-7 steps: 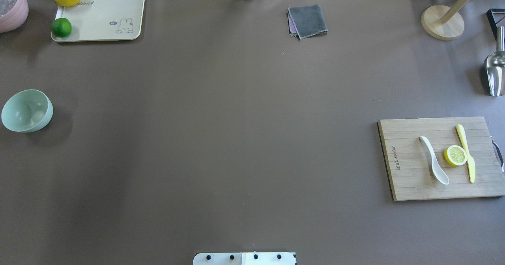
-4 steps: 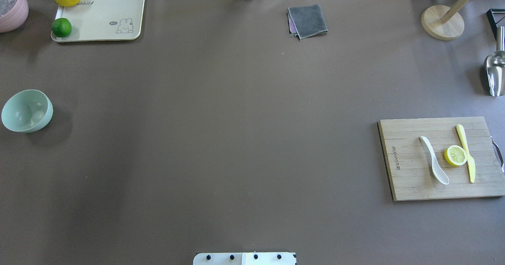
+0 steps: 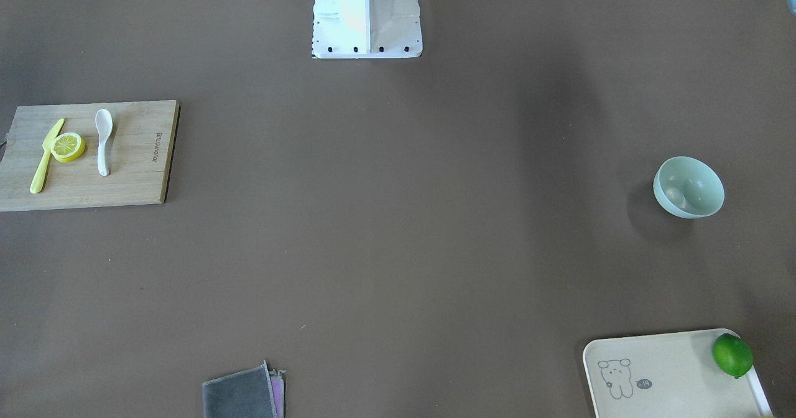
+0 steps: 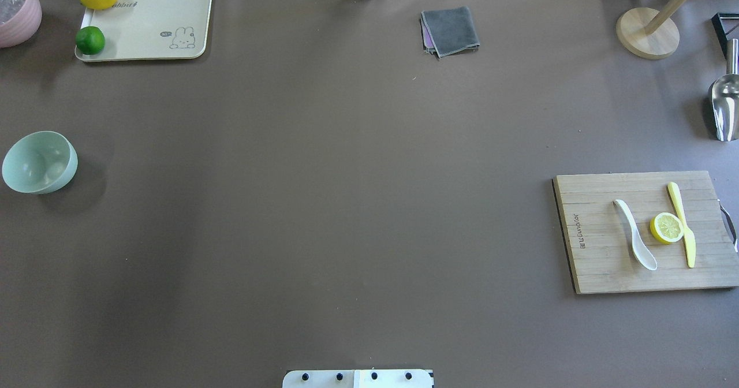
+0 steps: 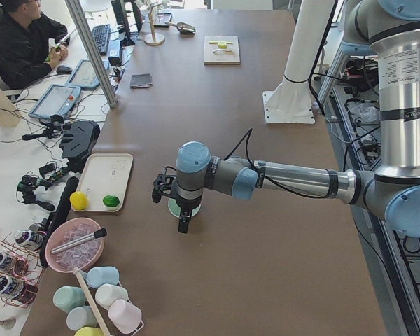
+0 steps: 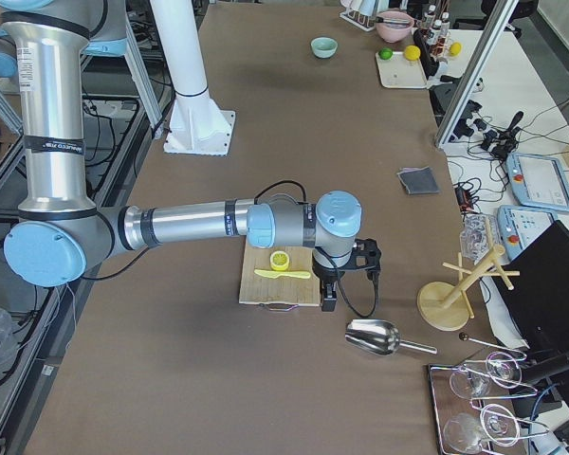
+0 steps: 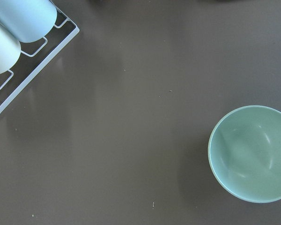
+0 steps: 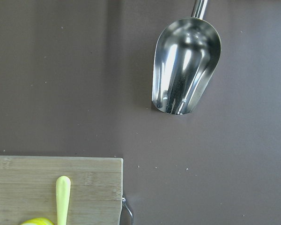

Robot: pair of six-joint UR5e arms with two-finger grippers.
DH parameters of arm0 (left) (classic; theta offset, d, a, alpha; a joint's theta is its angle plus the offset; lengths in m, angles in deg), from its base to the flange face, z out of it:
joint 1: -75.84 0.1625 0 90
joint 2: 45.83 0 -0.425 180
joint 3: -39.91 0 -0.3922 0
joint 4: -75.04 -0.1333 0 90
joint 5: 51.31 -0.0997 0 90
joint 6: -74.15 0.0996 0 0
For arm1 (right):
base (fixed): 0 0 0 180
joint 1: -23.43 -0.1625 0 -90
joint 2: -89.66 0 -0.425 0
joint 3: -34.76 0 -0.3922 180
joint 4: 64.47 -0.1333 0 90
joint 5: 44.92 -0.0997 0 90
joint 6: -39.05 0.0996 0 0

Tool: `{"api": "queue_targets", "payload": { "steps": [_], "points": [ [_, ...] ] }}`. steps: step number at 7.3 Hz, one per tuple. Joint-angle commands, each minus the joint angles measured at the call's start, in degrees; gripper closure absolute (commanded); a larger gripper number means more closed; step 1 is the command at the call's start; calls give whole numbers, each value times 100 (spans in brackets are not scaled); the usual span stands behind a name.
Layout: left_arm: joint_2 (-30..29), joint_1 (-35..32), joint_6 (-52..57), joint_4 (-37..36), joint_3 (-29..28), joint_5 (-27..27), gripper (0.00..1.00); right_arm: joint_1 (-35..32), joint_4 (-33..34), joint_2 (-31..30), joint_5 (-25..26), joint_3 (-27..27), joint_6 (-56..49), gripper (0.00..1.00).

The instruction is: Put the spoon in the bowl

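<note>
One spoon (image 4: 632, 232), likely light and slick: pinch its thick handle; you cannot tell how wide the left gripper (image 5: 183, 225) or right gripper (image 6: 328, 301) stands.

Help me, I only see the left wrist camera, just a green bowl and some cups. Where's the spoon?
Observer: The spoon lies on a wooden cutting board at the robot's right end of the table, far from the bowl.
Operator: What's next to it?
Observer: A lemon half, and past that a yellow knife.
Operator: Is anything holding it?
Observer: No, it lies free, with nothing touching it.
</note>
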Motion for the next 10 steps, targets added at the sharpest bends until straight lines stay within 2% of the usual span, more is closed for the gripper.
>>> {"api": "queue_targets", "payload": {
  "steps": [1, 2, 4, 7, 8, 10],
  "points": [
    [-36, 10, -7, 213, 84, 45, 2, 0, 0, 15, -1, 12, 23, 0],
    [-97, 10, 11, 703, -54, 80, 2, 0, 0, 23, -1, 12, 31, 0],
    [-220, 45, -198, 2273, -763, 46, 2, 9, 0, 32, -10, 47, 49, 0],
    [-510, 133, -1486, 2998, -1537, 132, 2, 18, -209, 111, -10, 64, 23, 0],
    [-519, 595, -2084, 3515, -1732, 90, 2, 96, -698, 111, 42, 4, -12, 0],
    [-599, 1221, -2746, 4300, -2111, 36, 2, 412, -861, 138, 34, -15, 110, 0]
  ]
}}
